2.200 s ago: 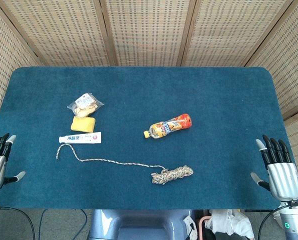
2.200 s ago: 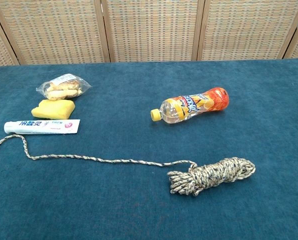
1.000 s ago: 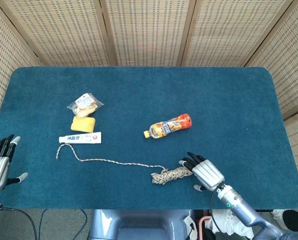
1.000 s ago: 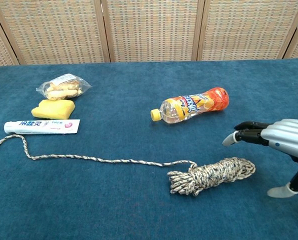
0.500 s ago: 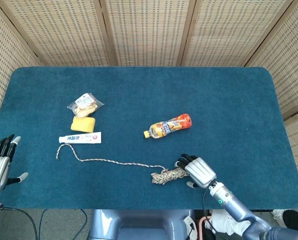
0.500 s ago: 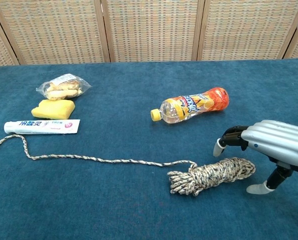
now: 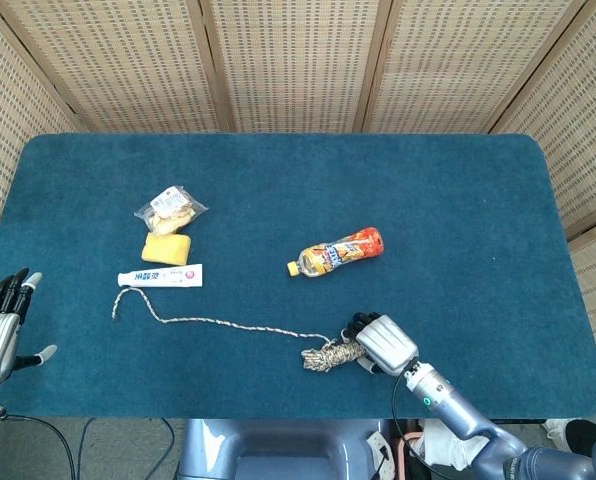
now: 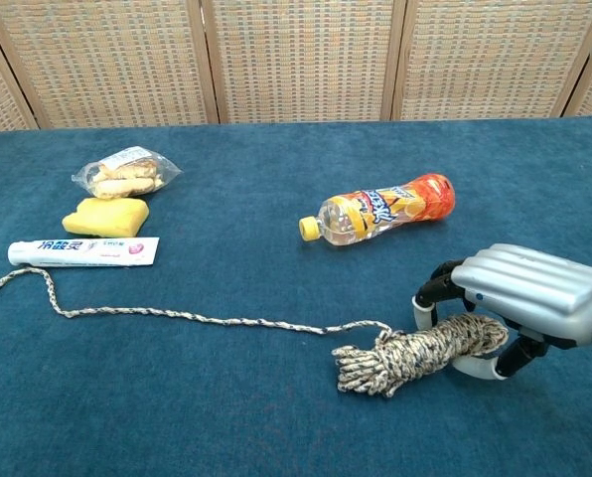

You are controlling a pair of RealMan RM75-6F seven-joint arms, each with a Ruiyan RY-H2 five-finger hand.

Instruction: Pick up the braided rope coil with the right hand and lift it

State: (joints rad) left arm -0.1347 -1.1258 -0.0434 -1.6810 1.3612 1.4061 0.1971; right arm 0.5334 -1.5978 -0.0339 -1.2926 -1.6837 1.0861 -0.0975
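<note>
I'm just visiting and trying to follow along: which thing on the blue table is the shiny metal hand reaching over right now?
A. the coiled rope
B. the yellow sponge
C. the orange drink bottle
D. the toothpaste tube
A: the right hand sits over one end of the braided rope coil, fingers curled around it.

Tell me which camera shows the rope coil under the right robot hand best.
The chest view: it sees the rope coil from the side, with the right robot hand arched over its right end, fingers behind it. In the head view the right robot hand hides part of the coil.
</note>
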